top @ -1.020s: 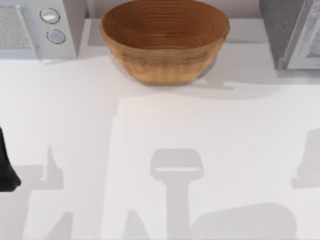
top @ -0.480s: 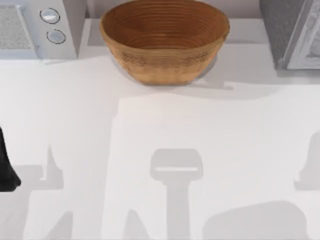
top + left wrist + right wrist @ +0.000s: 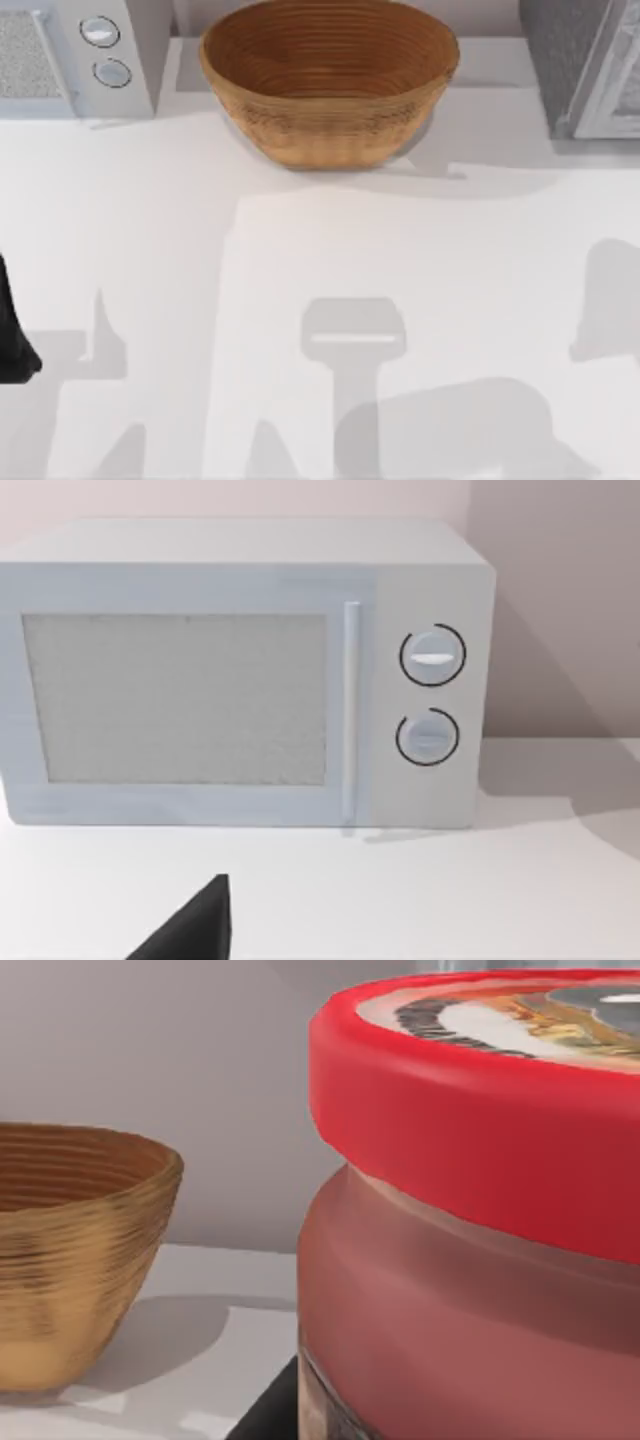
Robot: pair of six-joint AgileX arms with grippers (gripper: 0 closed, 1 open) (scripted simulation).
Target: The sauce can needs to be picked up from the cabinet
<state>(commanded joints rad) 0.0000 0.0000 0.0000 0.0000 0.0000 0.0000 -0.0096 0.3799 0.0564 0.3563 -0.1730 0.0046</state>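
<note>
Shadows at the near right of the white table (image 3: 150, 220) have shifted since a second ago: the broad one now lies further left, overlapping the shadow at the table's near middle, and the patch by the right edge has grown. Nothing else has moved.

At the far left stands a pale boxy microwave (image 3: 240, 670), with a speckled door panel, a slim vertical handle and two round dials. Near the left edge sits the dark left arm (image 3: 12, 335), parked; whether its fingers are open or closed cannot be told. At the far middle rests a wide woven bowl (image 3: 328, 80), ribbed and brown. At the far right is a grey cabinet (image 3: 580, 65).

From the right wrist, the sauce can (image 3: 480, 1260) looms very close: smooth red lid rim, reddish curved wall, the bowl beyond it. Whether the right gripper clasps it cannot be told.
</note>
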